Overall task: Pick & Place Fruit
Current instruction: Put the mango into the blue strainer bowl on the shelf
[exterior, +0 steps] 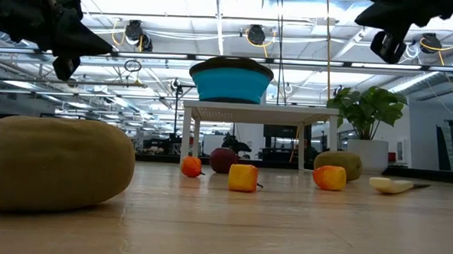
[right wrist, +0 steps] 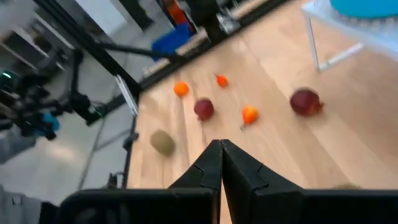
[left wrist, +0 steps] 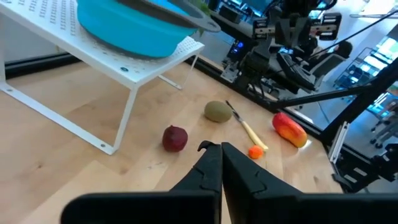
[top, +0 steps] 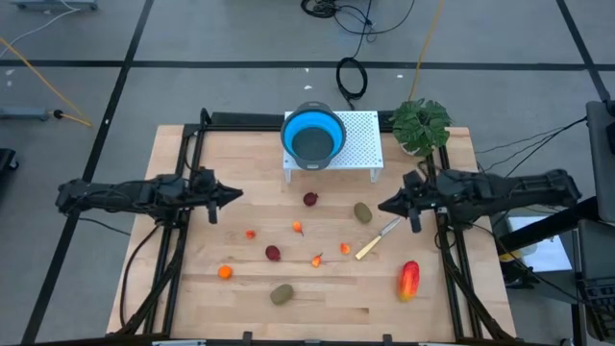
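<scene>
Red-orange-yellow long fruit (top: 409,280) lies on table (top: 192,298); left claw (top: 235,195), right claw (top: 383,206) closed, empty.

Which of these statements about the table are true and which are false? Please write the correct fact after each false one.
1. The blue bowl stands on the white rack. True.
2. The left gripper holds a dark red ball. False: it is shut on nothing, above the table.
3. The knife lies between a brownish-green oval and the long red-orange piece. True.
4. The right gripper is wide open. False: it is shut and empty.
5. All the fruit is already in the bowl. False: the pieces lie on the table.
</scene>
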Motion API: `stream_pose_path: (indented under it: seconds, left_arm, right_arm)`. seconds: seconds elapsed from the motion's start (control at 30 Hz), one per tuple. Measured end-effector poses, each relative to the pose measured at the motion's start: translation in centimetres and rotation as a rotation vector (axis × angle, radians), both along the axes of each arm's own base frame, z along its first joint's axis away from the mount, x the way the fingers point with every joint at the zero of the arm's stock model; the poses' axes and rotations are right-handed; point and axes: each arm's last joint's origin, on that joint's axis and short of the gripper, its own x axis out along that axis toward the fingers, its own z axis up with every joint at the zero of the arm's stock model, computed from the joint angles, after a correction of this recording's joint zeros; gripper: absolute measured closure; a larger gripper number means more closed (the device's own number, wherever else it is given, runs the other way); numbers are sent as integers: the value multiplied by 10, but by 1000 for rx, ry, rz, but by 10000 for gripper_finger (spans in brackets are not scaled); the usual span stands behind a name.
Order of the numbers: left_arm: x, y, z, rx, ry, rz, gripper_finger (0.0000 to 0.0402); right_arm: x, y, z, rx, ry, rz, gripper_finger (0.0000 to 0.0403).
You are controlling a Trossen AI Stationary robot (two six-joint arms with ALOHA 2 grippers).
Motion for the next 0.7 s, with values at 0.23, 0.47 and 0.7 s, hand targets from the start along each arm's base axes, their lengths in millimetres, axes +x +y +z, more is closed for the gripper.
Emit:
stream_pose_path:
  seconds: [0.23, 0.47, 0.7]
  left_arm:
    - [-6, 0, 0, 32, -2, -4, 386]
    - [-7, 0, -2, 40, 19, -6, 396]
    - [-7, 0, -2, 44, 24, -9, 388]
  right_arm:
    - [17, 23, 17, 35, 171, 23, 403]
    - [31, 52, 18, 63, 400, 4, 403]
    - [43, 84, 26, 106, 626, -29, 403]
